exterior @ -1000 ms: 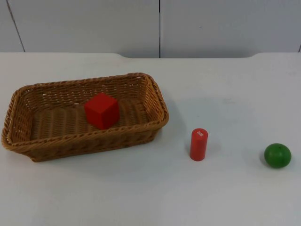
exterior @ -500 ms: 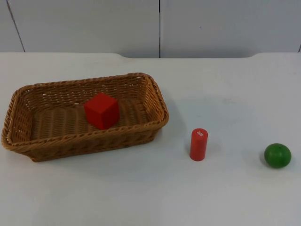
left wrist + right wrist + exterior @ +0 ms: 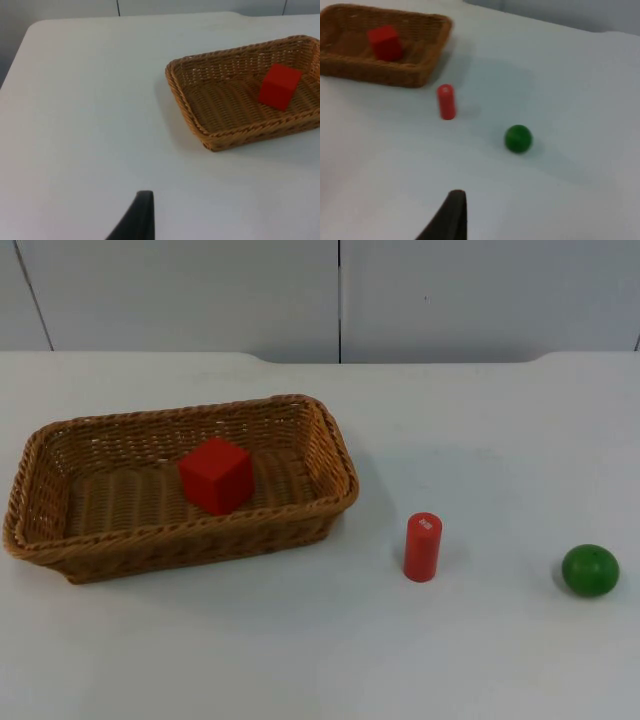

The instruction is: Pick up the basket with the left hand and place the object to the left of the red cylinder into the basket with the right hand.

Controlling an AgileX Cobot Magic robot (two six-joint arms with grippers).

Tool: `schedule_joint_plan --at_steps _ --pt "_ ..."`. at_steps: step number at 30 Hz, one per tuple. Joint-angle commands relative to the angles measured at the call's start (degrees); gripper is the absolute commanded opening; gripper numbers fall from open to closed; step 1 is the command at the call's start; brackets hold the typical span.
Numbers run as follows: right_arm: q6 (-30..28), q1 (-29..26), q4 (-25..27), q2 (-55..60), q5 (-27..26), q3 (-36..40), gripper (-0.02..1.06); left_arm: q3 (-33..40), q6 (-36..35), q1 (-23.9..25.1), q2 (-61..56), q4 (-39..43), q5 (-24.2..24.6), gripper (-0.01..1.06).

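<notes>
Top view, wicker basket [image 3: 330, 455] long axis left-right, red cube [image 3: 216, 475] inside

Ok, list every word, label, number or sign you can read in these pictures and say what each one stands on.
Red cylinder: a small white label on its top end, too small to read.
Woven basket, red cube lying inside it, green ball and table: no text or sign on any of them.
So nothing in the scene can be quoted.
</notes>
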Motion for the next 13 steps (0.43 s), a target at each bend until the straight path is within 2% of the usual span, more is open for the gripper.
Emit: schedule_joint_plan --at_steps 1,4,5,10,13 --pt "0.1 -3.3 0.4 -0.2 -0.2 0.3 1.05 0.3 -0.3 -0.2 -0.3 0.0 0.2 1.05" --pt "0.1 -10.2 0.4 -0.2 -0.2 0.3 1.05 0.3 -0.3 -0.2 -0.3 0.0 0.2 1.05" --pt "0.1 -10.2 0.4 -0.2 -0.2 0.3 1.05 0.3 -0.3 -0.2 -0.3 0.0 0.2 1.05" --pt "0.1 -17.9 0.4 -0.2 -0.2 0.3 1.05 0.3 -0.3 -0.2 -0.3 0.0 0.2 1.05" --pt "0.1 -19.6 0.4 -0.2 -0.2 0.3 1.05 0.3 -0.3 -0.2 -0.3 0.0 0.2 1.05"
